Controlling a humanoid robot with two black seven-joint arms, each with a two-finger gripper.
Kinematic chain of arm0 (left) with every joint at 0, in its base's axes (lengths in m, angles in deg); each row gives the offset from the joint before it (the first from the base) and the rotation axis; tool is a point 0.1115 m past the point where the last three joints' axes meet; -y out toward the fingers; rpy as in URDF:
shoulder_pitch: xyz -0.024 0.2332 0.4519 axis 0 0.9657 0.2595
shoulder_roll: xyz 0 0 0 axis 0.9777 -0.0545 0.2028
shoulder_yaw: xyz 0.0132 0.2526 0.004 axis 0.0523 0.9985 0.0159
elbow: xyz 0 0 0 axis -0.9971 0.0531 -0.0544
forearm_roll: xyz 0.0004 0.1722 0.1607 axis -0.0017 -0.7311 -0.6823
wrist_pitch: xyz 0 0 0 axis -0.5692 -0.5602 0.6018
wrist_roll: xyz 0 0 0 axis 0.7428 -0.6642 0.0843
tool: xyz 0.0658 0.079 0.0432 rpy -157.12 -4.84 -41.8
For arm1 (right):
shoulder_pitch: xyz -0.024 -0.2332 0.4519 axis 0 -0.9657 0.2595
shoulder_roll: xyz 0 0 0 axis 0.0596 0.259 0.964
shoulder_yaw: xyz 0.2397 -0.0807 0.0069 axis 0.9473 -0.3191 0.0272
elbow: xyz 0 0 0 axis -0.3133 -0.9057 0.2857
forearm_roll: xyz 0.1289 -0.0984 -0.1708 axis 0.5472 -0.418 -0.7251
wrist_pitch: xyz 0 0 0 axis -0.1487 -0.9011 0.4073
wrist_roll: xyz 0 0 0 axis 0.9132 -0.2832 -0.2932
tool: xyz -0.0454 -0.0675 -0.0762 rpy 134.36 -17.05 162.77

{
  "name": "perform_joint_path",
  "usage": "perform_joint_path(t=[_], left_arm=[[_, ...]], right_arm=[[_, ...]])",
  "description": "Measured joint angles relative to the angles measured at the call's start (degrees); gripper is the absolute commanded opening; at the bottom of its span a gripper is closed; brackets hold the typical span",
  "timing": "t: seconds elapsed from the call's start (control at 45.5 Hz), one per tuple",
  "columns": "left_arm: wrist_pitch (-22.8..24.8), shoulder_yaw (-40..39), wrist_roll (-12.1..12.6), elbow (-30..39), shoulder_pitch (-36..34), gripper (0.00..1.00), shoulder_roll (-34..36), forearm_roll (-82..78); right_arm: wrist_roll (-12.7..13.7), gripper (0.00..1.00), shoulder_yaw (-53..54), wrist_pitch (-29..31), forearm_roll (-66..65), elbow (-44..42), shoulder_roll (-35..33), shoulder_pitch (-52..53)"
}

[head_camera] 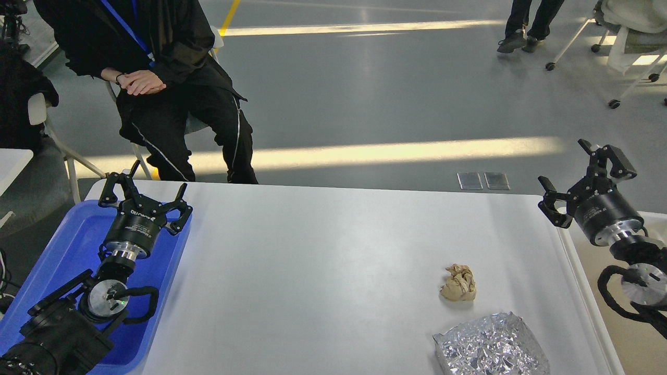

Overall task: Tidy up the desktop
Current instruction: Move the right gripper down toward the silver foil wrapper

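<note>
The desktop (323, 260) is a wide white tabletop with rounded corners. A crumpled beige paper ball (459, 283) lies on it right of centre. A crumpled silver foil piece (490, 346) lies at the front edge, just below the ball. My left gripper (143, 190) is open and empty above the far end of the blue tray (73, 245). My right gripper (586, 177) is open and empty, raised at the desktop's far right edge, well away from the paper ball.
A beige bin with a white rim (620, 291) stands right of the desktop, under my right arm. A seated person in black (172, 88) is just beyond the far left edge. Chairs and another person's legs (529, 23) are far back.
</note>
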Motion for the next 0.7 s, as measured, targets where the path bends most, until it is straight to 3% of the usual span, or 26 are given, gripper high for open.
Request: perform_joint_path(t=[0.286,0.703], left_arm=[[0.07,0.0,0.0,0.0,0.0,1.0,0.0,0.0],[0.08,0.0,0.0,0.0,0.0,1.0,0.0,0.01]], right_arm=[[0.93,1.0,-6.64,4.31,-3.29,4.0,-7.54,0.84],[2.72,1.0,-13.1,5.99,-8.13,11.6,-19.93,5.32]])
